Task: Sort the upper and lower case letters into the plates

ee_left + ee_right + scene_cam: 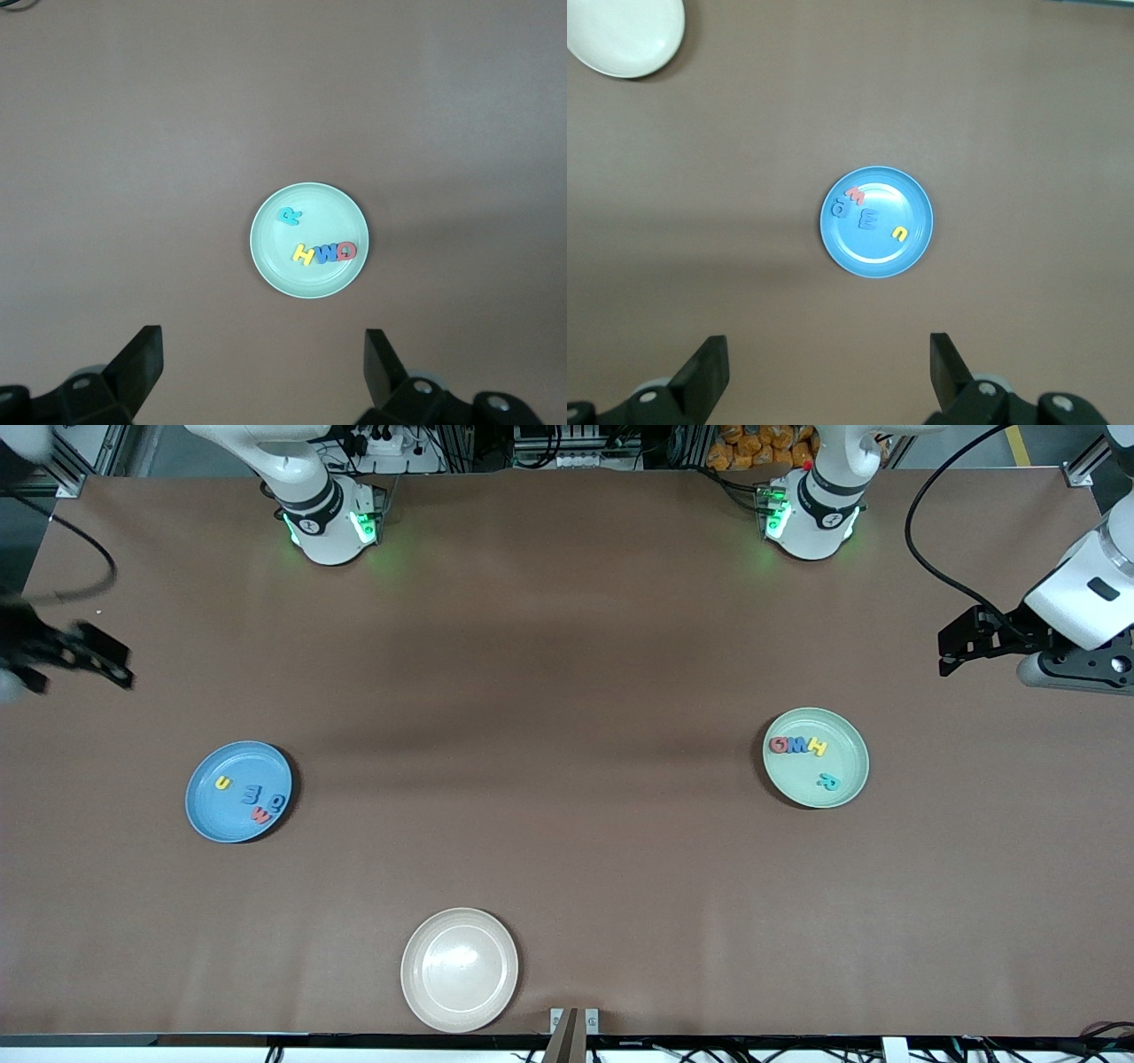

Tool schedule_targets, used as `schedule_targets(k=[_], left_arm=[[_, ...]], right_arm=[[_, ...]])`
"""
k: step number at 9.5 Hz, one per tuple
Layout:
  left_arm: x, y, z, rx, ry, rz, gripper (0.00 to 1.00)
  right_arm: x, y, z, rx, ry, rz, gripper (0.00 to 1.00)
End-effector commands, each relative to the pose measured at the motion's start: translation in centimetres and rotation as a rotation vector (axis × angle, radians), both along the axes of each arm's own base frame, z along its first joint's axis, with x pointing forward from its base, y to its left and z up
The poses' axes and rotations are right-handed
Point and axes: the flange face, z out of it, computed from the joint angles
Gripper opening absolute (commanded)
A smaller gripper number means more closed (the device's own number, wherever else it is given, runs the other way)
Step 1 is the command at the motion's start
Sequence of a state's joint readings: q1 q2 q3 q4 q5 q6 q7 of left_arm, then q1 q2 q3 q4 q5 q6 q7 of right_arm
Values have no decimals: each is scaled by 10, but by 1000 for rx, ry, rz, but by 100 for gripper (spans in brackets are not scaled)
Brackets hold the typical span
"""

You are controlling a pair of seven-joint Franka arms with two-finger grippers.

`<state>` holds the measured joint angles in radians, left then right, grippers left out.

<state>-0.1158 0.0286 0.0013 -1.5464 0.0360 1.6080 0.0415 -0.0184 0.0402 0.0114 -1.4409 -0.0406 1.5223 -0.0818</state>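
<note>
The left arm waits and the right arm is moving, both raised at the two ends of the tabletop (567, 646). The left hand (950, 654) hangs over bare tabletop at the left arm's end, its fingers (142, 354) spread wide and holding nothing. The right hand (97, 660) hangs over the right arm's end, its fingers (707, 365) likewise parted and empty.

The pale green plate (842, 793) lies toward the left arm's end. In it the red Q (780, 744), blue M (799, 746) and yellow H (817, 747) sit in a touching row near the rim at about ten o'clock in the front view, and the teal R (827, 781) lies apart from them at about five o'clock.

The blue plate (213, 815) lies toward the right arm's end. Inside it the yellow u (223, 783) sits toward ten o'clock; two blue letters (253, 794) lie close together toward three o'clock, with the red w (263, 813) touching them at about four o'clock.

A beige plate (460, 969) lies empty nearest the front camera, between the other two.
</note>
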Motion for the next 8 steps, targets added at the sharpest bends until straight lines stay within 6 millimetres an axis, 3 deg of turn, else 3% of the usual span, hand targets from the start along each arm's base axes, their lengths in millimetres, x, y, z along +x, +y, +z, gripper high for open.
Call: schedule_targets(k=[1, 8], left_arm=[[0, 1, 4, 8, -2, 0, 100], [1, 1, 4, 8, -2, 0, 100]], right_arm=[[-2, 1, 26, 44, -4, 6, 100], [-5, -3, 28, 46, 4, -1, 100]])
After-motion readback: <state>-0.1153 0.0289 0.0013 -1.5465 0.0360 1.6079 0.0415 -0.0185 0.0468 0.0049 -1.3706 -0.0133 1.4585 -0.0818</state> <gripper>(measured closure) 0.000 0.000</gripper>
